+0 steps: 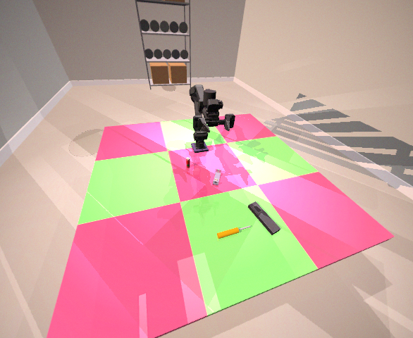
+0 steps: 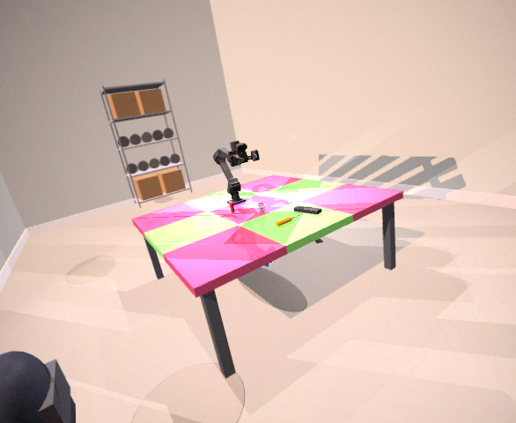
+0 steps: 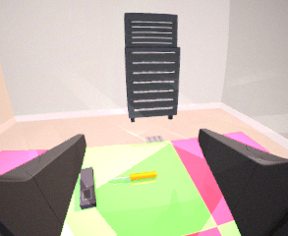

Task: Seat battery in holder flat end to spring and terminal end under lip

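The battery (image 1: 187, 163) (image 2: 232, 207), red and dark, appears to stand upright on the table near the arm's base, outside the holder. The small pale holder (image 1: 216, 177) (image 2: 261, 207) lies on the table, to the battery's right in the top and exterior views. It looks empty. Its spring and lip are too small to tell. My gripper (image 1: 216, 122) (image 3: 143, 137) is open wide, with nothing between its fingers. It is raised well above the table and points outward, roughly level. Battery and holder are out of the wrist view.
An orange-handled screwdriver (image 1: 228, 232) (image 2: 283, 221) (image 3: 144, 175) and a dark remote-like block (image 1: 263, 217) (image 2: 307, 210) (image 3: 87, 188) lie on the chequered table (image 1: 134, 182) (image 2: 203, 263), beyond the holder from the arm's base. A shelf rack (image 2: 149, 144) stands in the background.
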`<state>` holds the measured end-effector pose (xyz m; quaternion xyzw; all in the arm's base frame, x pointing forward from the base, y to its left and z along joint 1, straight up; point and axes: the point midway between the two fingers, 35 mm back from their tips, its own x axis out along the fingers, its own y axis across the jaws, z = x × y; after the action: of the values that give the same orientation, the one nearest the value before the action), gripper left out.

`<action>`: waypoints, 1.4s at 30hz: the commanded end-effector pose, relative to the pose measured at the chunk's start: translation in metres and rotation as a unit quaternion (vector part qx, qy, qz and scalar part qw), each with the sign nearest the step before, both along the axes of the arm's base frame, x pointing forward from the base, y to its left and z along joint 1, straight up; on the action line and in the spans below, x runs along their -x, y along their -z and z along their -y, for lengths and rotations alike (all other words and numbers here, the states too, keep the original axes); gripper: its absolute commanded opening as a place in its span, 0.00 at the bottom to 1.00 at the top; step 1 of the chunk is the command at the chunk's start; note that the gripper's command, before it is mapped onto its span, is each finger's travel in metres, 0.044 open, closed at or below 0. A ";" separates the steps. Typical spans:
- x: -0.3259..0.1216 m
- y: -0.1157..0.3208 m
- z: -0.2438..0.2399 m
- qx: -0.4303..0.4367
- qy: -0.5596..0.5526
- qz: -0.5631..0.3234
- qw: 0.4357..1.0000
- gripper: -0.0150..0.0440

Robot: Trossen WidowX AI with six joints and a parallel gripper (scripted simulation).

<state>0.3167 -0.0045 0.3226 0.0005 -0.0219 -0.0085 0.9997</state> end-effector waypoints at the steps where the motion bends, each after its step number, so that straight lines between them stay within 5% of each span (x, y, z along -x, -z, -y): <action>1: -0.001 0.003 0.002 0.002 0.004 -0.008 1.000 0.89; 6: -0.006 0.073 0.066 0.030 0.087 -0.224 0.970 0.67; 15: 0.068 0.157 0.137 -0.022 0.141 -0.538 0.831 0.26; 23: 0.146 0.175 0.147 -0.122 0.112 -0.702 0.693 0.25; 34: 0.146 0.178 0.148 -0.122 0.112 -0.702 0.692 0.25; 42: 0.143 0.224 0.150 -0.119 0.107 -0.703 0.693 0.25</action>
<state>0.1742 -0.1553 0.1178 0.1095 0.6854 -0.1223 0.7094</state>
